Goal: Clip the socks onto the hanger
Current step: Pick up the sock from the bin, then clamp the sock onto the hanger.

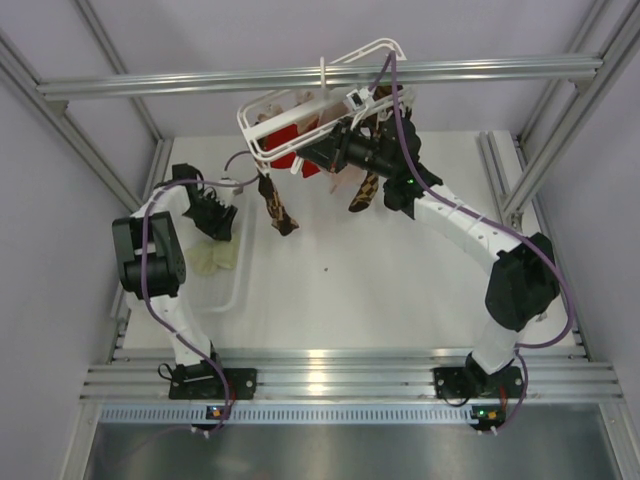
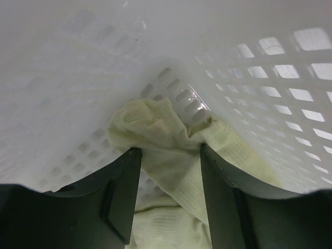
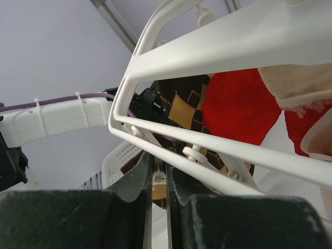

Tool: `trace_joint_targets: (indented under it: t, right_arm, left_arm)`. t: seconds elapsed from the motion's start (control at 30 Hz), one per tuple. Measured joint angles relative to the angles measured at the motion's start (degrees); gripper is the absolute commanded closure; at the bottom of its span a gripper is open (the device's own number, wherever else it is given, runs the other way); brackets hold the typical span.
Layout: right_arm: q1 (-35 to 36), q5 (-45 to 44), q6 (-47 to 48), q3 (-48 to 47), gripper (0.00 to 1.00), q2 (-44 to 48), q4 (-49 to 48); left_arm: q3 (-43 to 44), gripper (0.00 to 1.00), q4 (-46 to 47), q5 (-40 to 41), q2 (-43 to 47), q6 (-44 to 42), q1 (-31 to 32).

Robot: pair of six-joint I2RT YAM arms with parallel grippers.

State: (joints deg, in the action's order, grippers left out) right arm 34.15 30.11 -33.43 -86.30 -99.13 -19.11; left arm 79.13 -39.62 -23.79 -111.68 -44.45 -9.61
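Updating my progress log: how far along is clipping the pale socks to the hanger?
Done: argyle socks and a red sock already hang from the hanger. In hand: the right hand is shut on the hanger; the left hand stands open astride the pale socks in the white basket. Left: grasp, lift and clip them; none is gripped yet.

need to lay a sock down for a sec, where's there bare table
The tabletop lies bare between the basket and the right arm, in front of the hanging argyle socks. Crowded under the hanger and inside the basket with the socks.
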Motion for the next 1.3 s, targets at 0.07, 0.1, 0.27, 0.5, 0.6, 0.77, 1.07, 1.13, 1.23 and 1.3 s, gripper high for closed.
trace_joint_targets:
  t: [0.07,0.1,0.27,0.5,0.6,0.77,1.07,1.13,1.23,1.3]
  right_arm:
    - [0.00,0.00,0.00,0.00,1.00,0.00,0.00]
    - [0.00,0.00,0.00,0.00,1.00,0.00,0.00]
    - [0.00,-0.02,0.04,-0.04,1.00,0.00,0.09]
    - [0.00,-0.31,0.26,-0.07,1.00,0.00,0.26]
    - [0.00,-0.50,0.26,-0.09,1.00,0.00,0.28]
    - [0.00,-0.92,0.28,-0.09,1.00,0.00,0.39]
    - [0.02,-1.55,0.15,-0.09,1.00,0.00,0.61]
    - [0.02,-1.55,-0.04,-0.07,1.00,0.04,0.61]
    - [0.02,-1.51,-0.33,-0.07,1.00,0.13,0.74]
    - [0.02,-1.49,-0.76,-0.07,1.00,0.17,0.79]
  left_arm:
    - [0.15,0.53,0.07,-0.31,-0.37,-0.92,-0.02]
    - [0.33,0.59,0.13,-0.55,-0.39,-1.31,-0.07]
    - [0.61,0.83,1.07,-1.09,-1.25,-3.58,-0.15]
    - [-0.46,1.00,-0.20,-3.87,0.39,-2.64,-1.16]
    - [-2.08,1.00,-2.01,-6.51,3.78,-0.44,-2.71]
    - [-4.79,1.00,-2.73,-12.59,14.58,3.30,-7.17]
    - [-12.26,1.00,2.12,-25.75,41.59,13.31,-10.32]
    - [-15.61,1.00,5.62,-29.14,48.22,16.39,-10.14]
    - [-19.50,1.00,10.21,-32.13,55.47,21.51,-8.44]
    - [-20.52,1.00,12.20,-32.72,57.77,24.59,-5.31]
